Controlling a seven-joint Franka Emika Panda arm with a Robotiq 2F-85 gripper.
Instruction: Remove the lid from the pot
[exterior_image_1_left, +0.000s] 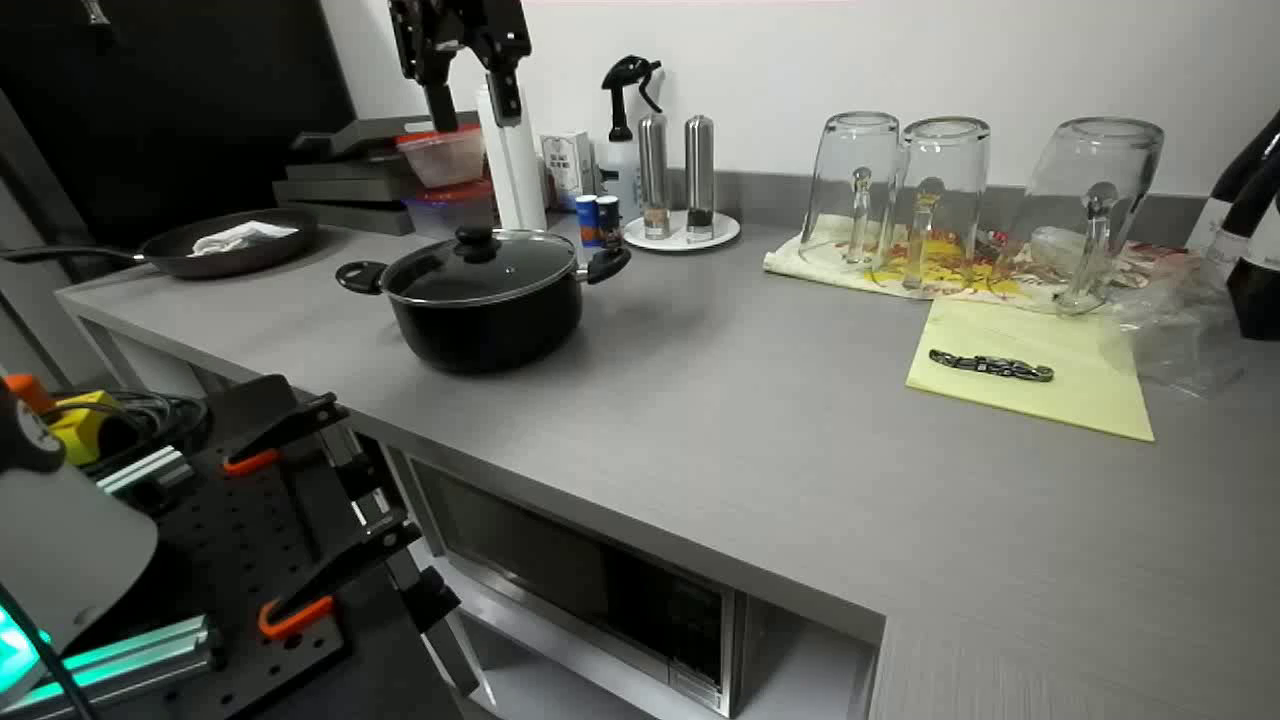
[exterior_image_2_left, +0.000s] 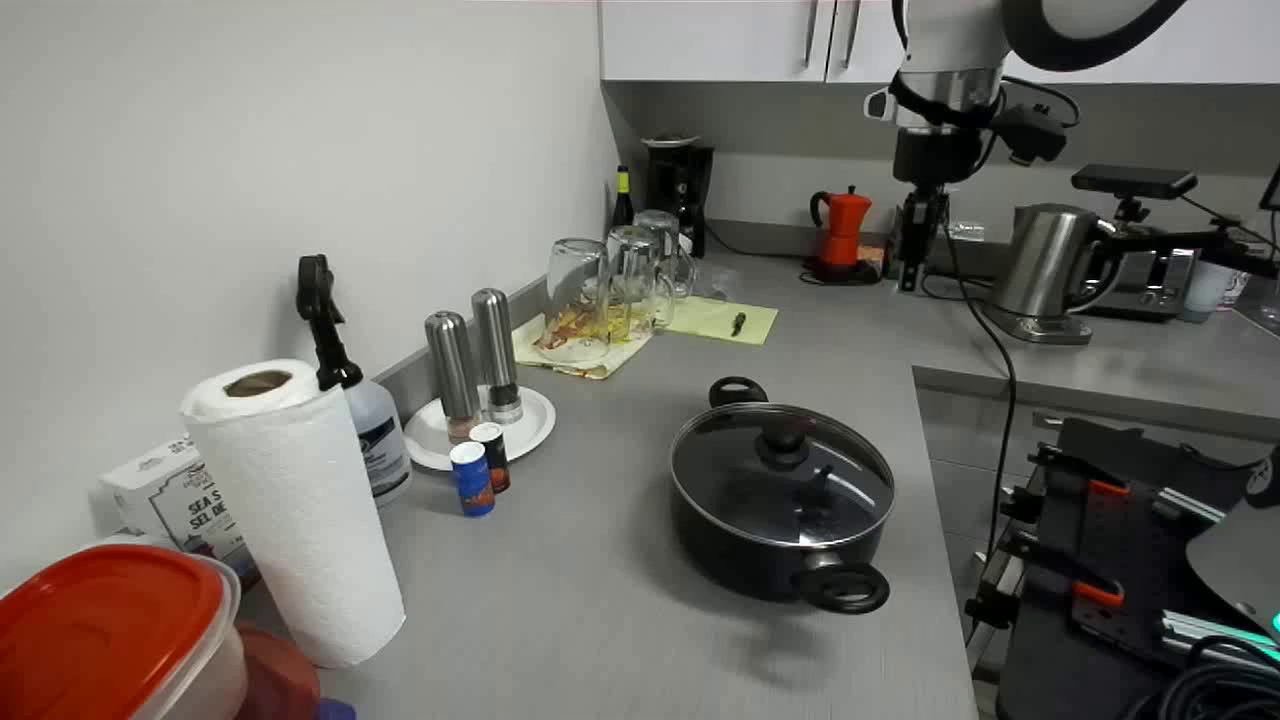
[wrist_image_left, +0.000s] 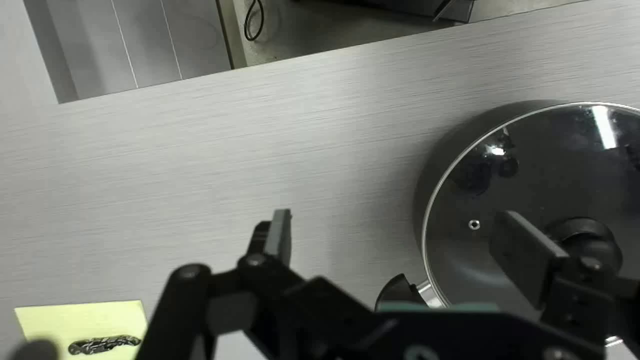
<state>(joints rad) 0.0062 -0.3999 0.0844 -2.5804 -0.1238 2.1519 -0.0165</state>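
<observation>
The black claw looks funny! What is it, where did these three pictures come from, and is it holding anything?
It is a gripper, the hand of a robot arm. Two pictures come from cameras outside the robot, seeing the counter from different places. The close-up looks down from the robot's wrist, so the fingers look big. On the counter sit, among other things, a black pot with a see-through lid on top and a paper towel roll; three glass mugs stand on a cloth. The gripper is open and holds nothing. Its job is lifting the lid off, which hasn't happened yet.
</observation>
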